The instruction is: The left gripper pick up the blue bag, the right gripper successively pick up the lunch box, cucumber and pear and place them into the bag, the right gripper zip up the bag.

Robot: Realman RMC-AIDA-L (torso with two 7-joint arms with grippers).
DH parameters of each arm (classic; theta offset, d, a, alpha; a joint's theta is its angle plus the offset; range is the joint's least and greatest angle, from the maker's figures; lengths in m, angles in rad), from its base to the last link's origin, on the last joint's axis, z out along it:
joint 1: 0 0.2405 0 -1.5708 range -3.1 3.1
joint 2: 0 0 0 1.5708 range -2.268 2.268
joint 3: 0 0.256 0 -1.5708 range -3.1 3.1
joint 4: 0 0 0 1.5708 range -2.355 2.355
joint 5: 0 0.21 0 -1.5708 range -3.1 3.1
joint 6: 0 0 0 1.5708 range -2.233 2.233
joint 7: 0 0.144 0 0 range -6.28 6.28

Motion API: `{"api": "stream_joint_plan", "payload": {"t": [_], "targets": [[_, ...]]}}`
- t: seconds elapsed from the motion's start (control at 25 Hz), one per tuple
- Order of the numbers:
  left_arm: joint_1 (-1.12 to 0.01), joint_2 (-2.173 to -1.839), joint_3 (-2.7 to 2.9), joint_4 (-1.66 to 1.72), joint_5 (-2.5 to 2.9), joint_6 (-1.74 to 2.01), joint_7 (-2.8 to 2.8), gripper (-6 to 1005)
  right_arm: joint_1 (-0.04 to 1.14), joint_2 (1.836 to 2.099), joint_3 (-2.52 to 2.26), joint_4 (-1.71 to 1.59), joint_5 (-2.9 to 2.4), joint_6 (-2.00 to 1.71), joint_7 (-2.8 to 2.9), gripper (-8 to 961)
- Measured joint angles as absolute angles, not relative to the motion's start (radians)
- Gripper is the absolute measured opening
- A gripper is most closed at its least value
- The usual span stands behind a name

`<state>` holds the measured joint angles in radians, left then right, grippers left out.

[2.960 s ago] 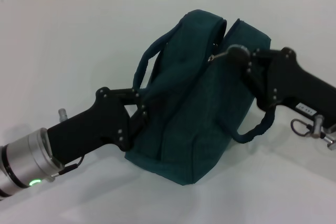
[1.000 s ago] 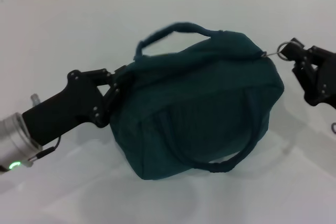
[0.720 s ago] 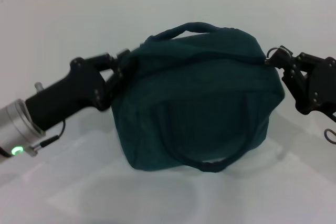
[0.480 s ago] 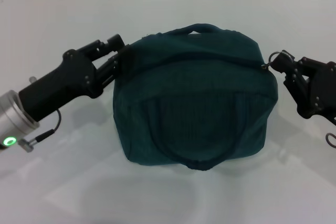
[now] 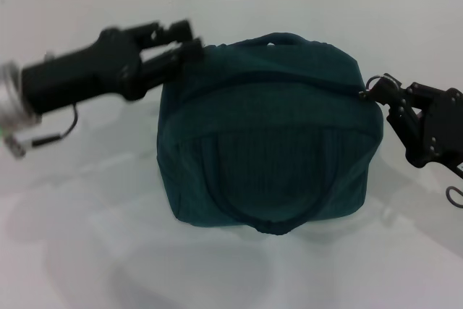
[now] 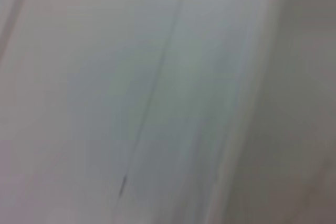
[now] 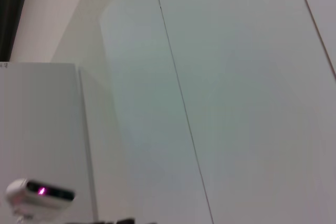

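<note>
The blue bag (image 5: 268,132) sits upright on the white counter (image 5: 87,251), its zip line running closed across the top from the far left corner to the right end, one carry handle (image 5: 249,208) hanging down its front face. The right tool (image 5: 377,89) is at the bag's right end, its tips pinched on the small metal zipper pull (image 5: 375,83), which lies at the very end of the seam. The left tool (image 5: 182,38) hovers at the bag's upper left corner with its fingers parted and apparently free of the cloth; it shows blurred, so contact cannot be ruled out. The lunch box, cucumber and pear are nowhere in sight outside the bag, and it bulges, so they are probably inside. Judging by this, the zipping looks finished or nearly so. To end the step well, the right tool should let go of the pull without tugging it further, then back straight away from the bag's right end so the ring does not snag. Both wrist views show mostly pale walls, the right one also a white device with a pink light.
</note>
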<state>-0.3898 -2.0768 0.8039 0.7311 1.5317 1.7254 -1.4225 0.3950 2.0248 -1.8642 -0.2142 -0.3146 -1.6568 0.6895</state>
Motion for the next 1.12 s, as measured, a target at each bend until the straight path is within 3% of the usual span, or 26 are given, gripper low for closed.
{"api": "stream_joint_plan", "payload": {"t": [0.28, 0.4, 0.68, 1.12], "targets": [[-0.507, -2.075, 0.814, 0.906, 1.677, 1.682, -1.629, 403, 0.396, 2.025, -1.864, -0.213, -0.315, -1.657, 0.689, 8], [-0.616, -2.051, 0.821, 0.949, 1.820, 1.682, -1.744, 404, 0.396, 2.025, -1.864, -0.212, -0.314, -1.657, 0.689, 8], [-0.745, -1.993, 0.918, 0.953, 1.939, 1.727, -1.939, 405, 0.395, 2.025, -1.873, -0.219, -0.314, -1.657, 0.689, 8], [-0.810, -1.997, 0.943, 0.980, 2.051, 1.721, -2.030, 407, 0.390, 2.025, -1.876, -0.212, -0.315, -1.684, 0.692, 8]]}}
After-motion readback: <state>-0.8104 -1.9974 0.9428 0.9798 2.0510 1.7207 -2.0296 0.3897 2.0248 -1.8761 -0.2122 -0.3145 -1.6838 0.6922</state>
